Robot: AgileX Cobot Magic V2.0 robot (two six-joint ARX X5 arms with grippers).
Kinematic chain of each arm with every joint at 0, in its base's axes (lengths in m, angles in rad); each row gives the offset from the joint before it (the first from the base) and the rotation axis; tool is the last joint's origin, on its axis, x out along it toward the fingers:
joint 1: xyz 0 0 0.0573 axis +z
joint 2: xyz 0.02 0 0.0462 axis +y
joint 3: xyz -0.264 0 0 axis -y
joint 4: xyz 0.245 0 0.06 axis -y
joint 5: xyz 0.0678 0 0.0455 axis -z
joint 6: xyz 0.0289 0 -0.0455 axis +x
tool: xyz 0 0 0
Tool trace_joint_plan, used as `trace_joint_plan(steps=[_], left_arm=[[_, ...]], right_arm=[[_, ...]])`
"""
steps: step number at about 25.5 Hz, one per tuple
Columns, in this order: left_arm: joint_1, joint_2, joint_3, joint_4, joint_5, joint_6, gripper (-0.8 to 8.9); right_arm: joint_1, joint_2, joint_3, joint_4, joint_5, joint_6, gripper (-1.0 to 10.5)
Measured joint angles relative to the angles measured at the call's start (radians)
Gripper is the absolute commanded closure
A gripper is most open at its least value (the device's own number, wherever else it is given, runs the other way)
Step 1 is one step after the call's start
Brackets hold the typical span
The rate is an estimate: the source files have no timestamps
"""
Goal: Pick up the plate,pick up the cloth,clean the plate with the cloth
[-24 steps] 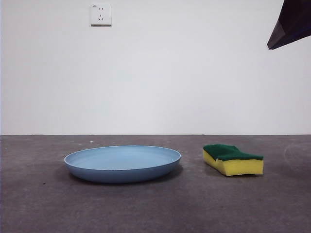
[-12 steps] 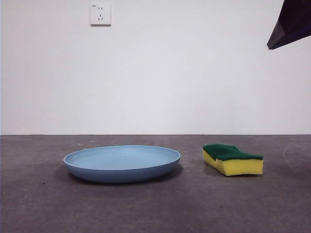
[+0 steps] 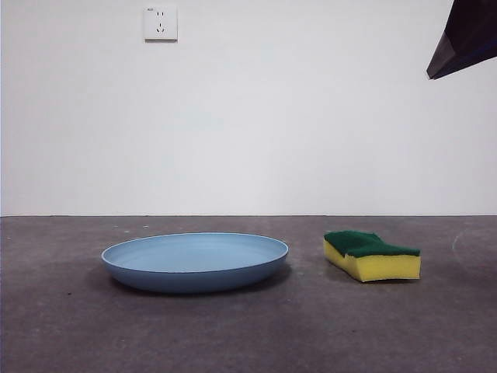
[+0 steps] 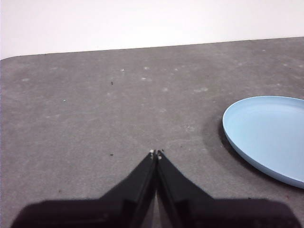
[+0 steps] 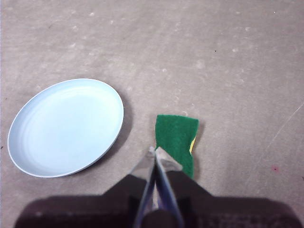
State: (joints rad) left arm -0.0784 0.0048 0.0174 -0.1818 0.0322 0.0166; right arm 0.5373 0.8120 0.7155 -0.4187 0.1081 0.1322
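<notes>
The right claw (image 5: 155,151) hangs high above the cloth (image 3: 372,256), jaws pressed together and empty; in the front view it shows only as a black tip at the top right corner. The left claw (image 4: 155,154) is likewise clenched on nothing, left of the plate (image 3: 195,261). Plate and cloth both lie on the grey counter (image 3: 248,334), apart, cloth to the right.

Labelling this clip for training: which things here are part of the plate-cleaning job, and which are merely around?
Part of the job:
- plate, flat on the table
- cloth, a yellow-green sponge beside the plate
- left pincer, shut
- right pincer, shut, above the cloth

Merely around:
- wall socket
- table
</notes>
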Motion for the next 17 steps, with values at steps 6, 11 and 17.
trace_joint_plan(steps=[6, 11, 17], left_arm=[[0.000, 0.000, 0.000, 0.000, -0.003, 0.001, 8.17], [0.000, 0.000, 0.000, 0.000, -0.003, 0.001, 8.17], [0.000, 0.000, 0.000, 0.000, -0.003, 0.001, 8.17]], right_arm=[[-0.026, -0.101, 0.000, -0.016, 0.008, -0.058, 9.5], [-0.201, -0.286, -0.129, 0.107, -0.008, -0.201, 9.5], [-0.377, -0.520, -0.378, 0.233, -0.156, -0.216, 9.5]])
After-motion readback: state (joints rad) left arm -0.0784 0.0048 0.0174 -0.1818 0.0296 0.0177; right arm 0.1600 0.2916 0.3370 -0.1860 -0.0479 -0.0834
